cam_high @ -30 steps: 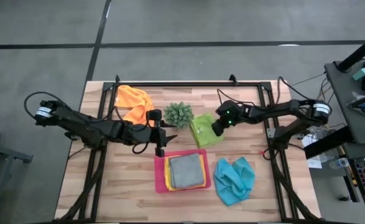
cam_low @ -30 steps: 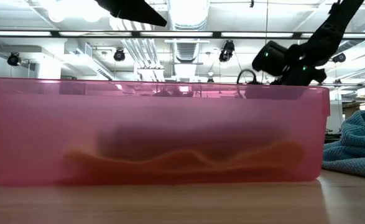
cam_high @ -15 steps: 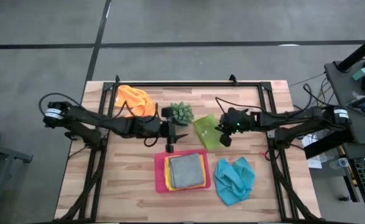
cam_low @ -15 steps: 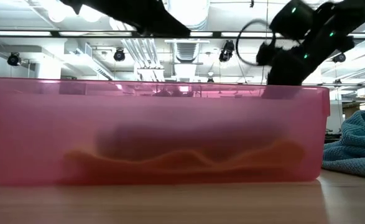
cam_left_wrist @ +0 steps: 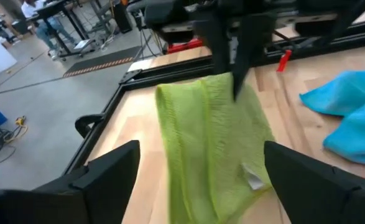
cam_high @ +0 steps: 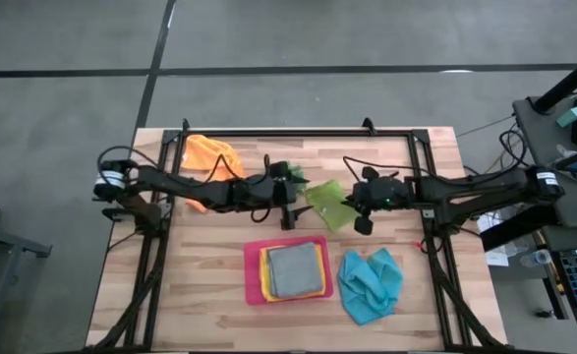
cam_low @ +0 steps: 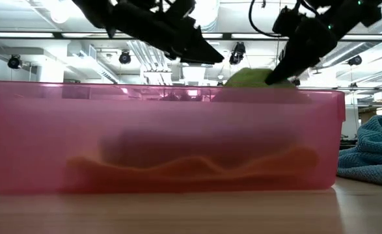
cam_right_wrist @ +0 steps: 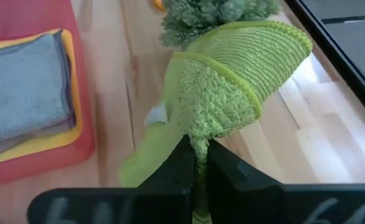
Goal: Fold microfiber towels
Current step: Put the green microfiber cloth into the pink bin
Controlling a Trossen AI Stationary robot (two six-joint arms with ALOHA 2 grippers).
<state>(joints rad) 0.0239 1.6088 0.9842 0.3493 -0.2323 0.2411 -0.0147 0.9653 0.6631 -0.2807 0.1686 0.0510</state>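
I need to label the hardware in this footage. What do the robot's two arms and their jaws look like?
Both arms are slim, black and jointed. The left arm and right arm each carry a white band near the outer end and loose black cables looping above them. The left gripper has tapering, pointed matte black jaws; the right gripper has blocky black ones.

The lime green towel (cam_high: 325, 203) hung draped mid-table, pinched at one edge. The grey towel (cam_high: 296, 269) lay folded upon the yellow towel (cam_high: 265, 282). The orange towel (cam_high: 212, 157) and light blue towel (cam_high: 371, 282) lay crumpled.
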